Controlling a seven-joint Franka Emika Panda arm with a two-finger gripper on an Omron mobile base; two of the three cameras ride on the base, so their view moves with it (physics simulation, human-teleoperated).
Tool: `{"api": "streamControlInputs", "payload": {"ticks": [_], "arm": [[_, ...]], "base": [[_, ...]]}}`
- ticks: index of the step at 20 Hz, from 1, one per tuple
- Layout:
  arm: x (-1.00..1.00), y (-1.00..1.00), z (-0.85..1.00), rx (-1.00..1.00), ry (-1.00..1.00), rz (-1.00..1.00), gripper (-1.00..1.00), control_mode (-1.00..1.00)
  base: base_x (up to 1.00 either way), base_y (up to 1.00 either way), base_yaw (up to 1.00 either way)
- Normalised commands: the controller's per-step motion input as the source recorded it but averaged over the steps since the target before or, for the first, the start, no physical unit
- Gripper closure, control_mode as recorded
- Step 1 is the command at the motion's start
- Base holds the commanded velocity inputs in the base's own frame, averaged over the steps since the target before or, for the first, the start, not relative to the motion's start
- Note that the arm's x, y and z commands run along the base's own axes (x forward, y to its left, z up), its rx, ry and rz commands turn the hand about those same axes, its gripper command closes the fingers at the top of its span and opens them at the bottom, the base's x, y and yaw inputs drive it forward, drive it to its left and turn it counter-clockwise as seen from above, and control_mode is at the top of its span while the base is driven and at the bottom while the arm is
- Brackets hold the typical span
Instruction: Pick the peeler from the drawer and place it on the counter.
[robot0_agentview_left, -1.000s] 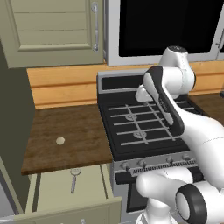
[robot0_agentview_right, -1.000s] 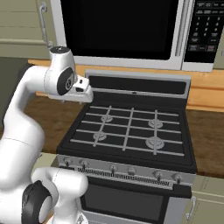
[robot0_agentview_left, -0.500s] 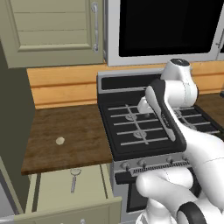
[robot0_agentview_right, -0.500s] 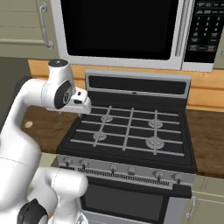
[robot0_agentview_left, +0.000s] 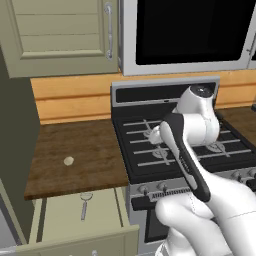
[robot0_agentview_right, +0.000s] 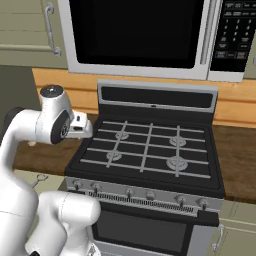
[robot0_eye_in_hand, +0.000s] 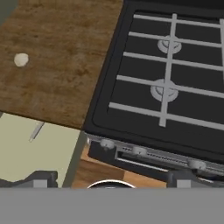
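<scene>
Peeler (robot0_agentview_left: 85, 204) lay flat in the open drawer (robot0_agentview_left: 102, 212), loop head toward the counter (robot0_agentview_left: 80, 155) front edge, apart from the side walls. The gripper (robot0_eye_in_hand: 109, 178) hung above the stove (robot0_agentview_left: 165, 145) front-left corner, fingers spread wide and holding nothing. A beige disc (robot0_agentview_left: 68, 161) sat on the counter, wood bare around it.

Your left base view looks forward and down from behind the arm's left, taking in the bench (robot0_agentview_left: 80, 155), the open drawer (robot0_agentview_left: 65, 215) and the stove (robot0_agentview_left: 150, 150). Your right base view faces the same stove (robot0_agentview_right: 145, 150) from the other side, closer in. Your hand view looks steeply down, near, sharing the stove's (robot0_eye_in_hand: 170, 83) front-left corner, bench (robot0_eye_in_hand: 57, 65) and drawer (robot0_eye_in_hand: 39, 153).
</scene>
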Motion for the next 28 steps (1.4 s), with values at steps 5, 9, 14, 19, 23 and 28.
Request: {"api": "streamControlInputs", "payload": {"ticks": [5, 9, 14, 19, 23, 28], "arm": [[-0.28, 0.50, -0.23, -0.01, -0.02, 0.11, -1.00, -1.00], [-0.52, 0.85, -0.44, -0.12, 0.00, 0.06, -1.00, -1.00], [-0.44, 0.83, -0.37, -0.08, 0.00, 0.06, -1.00, -1.00], [-0.21, 0.59, -0.30, 0.00, 0.03, 0.07, -1.00, -1.00], [-0.05, 0.48, -0.25, 0.00, 0.29, 0.01, -1.00, -1.00], [0.00, 0.61, -0.37, 0.00, 0.34, 0.00, -1.00, -1.00]], "base": [[0.00, 0.00, 0.00], [0.00, 0.00, 0.00], [0.00, 0.00, 0.00], [0.00, 0.00, 0.00], [0.00, 0.00, 0.00], [0.00, 0.00, 0.00]]}}
